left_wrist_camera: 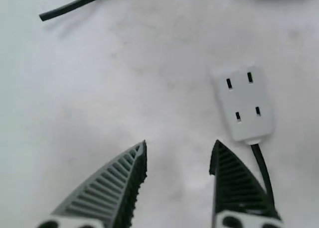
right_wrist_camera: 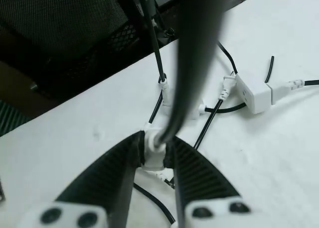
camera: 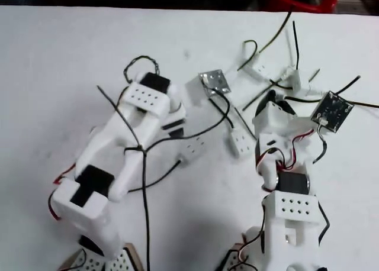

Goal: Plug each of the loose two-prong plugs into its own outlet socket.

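Observation:
My right gripper (right_wrist_camera: 156, 142) is shut on a white two-prong plug (right_wrist_camera: 153, 153), its black cord (right_wrist_camera: 192, 63) running up past the camera. In the high view this gripper (camera: 272, 100) sits just short of a white outlet block (camera: 293, 78) with cords attached, also seen as the block (right_wrist_camera: 254, 94) in the right wrist view. My left gripper (left_wrist_camera: 179, 147) hangs open over the bare table, with nothing between its fingers. A white outlet block (left_wrist_camera: 244, 106) with two unused sockets lies beside it, black cord trailing back. Two such blocks (camera: 193, 148) (camera: 240, 142) lie mid-table.
Two shiny square plates (camera: 214, 81) (camera: 333, 111), the wrist camera boards, sit on my arms above the white table (camera: 53, 64). Loose black cords (camera: 263, 46) and another white plug (right_wrist_camera: 166, 94) clutter the far right. The table's far edge meets a dark mesh chair (right_wrist_camera: 60, 34).

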### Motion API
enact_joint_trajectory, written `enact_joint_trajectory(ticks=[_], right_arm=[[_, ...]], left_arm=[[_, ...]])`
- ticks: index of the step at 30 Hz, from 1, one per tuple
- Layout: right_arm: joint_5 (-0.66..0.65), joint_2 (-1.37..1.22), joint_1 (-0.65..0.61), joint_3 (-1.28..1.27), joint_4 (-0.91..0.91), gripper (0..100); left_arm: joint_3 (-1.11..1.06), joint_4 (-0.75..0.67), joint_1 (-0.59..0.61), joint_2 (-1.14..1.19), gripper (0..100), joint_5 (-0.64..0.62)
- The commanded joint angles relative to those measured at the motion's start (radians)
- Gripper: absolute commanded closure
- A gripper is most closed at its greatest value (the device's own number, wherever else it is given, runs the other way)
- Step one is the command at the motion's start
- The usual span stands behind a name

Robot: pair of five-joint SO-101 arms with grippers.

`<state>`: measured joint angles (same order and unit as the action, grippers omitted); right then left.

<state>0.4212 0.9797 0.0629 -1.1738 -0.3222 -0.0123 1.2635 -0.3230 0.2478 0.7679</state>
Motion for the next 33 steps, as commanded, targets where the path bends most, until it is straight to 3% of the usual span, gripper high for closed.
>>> enact_joint_trajectory(ticks=[1,11,16,20,22,27,30,33], right_arm=[[-0.002,-0.004,0.012,0.057,0.019,98.1],[-0.002,-0.004,0.012,0.057,0.019,98.1],[-0.002,-0.004,0.012,0.057,0.019,98.1],[-0.002,-0.004,0.012,0.057,0.019,98.1],[-0.002,-0.004,0.012,0.057,0.019,98.1],[-0.002,-0.004,0.012,0.057,0.019,98.1],[-0.002,-0.004,0.012,0.057,0.019,98.1],[-0.002,-0.004,0.012,0.057,0.019,98.1]], left_arm=[[0.012,-0.057,-0.041,-0.008,75,-0.15],[-0.071,-0.086,-0.142,-0.005,73,-0.365],[-0.212,-0.232,-0.14,-0.005,67,-0.436],[-0.264,-0.293,-0.14,-0.007,72,-0.433],[-0.265,-0.298,-0.133,-0.007,77,-0.405],[-0.27,-0.305,-0.114,0.01,92,-0.15],[-0.253,-0.302,-0.076,0.038,91,-0.077],[-0.209,-0.265,-0.039,0.047,84,-0.066]])
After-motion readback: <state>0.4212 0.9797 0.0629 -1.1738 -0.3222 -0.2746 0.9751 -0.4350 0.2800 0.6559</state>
